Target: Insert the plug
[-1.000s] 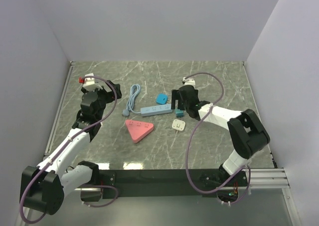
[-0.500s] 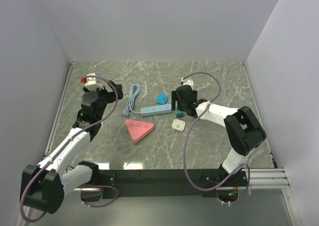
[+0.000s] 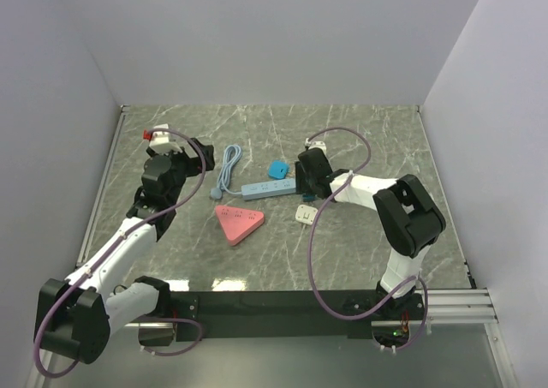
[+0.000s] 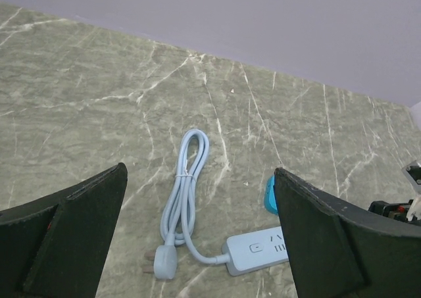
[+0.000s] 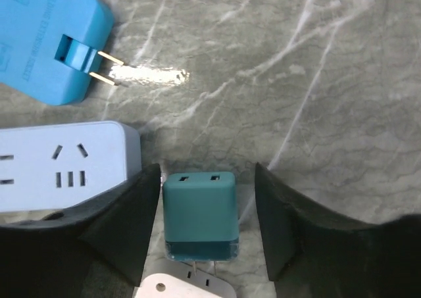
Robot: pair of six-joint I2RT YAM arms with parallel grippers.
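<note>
A teal plug [image 5: 200, 212] lies on the marble table, its two prongs pointing at a white adapter [image 5: 187, 288]. My right gripper [image 5: 205, 199] straddles the plug. The left finger [image 5: 131, 219] is right against its side, while the right finger [image 5: 283, 225] stands a gap away. The gripper partly hides the plug in the top view [image 3: 306, 182]. Just left of the plug is the end of the pale blue power strip [image 5: 62, 173] [image 3: 267, 188]. My left gripper [image 4: 200, 173] hangs wide open to the left of the strip's coiled cable [image 4: 187, 179].
A blue adapter [image 5: 49, 45] [image 3: 278, 168] lies prongs out behind the strip. A pink triangular piece [image 3: 239, 223] sits in front of the strip, and the white adapter [image 3: 306, 213] is near it. The strip's own plug [image 4: 164, 264] lies at the cable's end. Walls enclose the table.
My right gripper has come down toward the table and its jaws have narrowed round the teal plug. The left arm has barely shifted and stays open.
</note>
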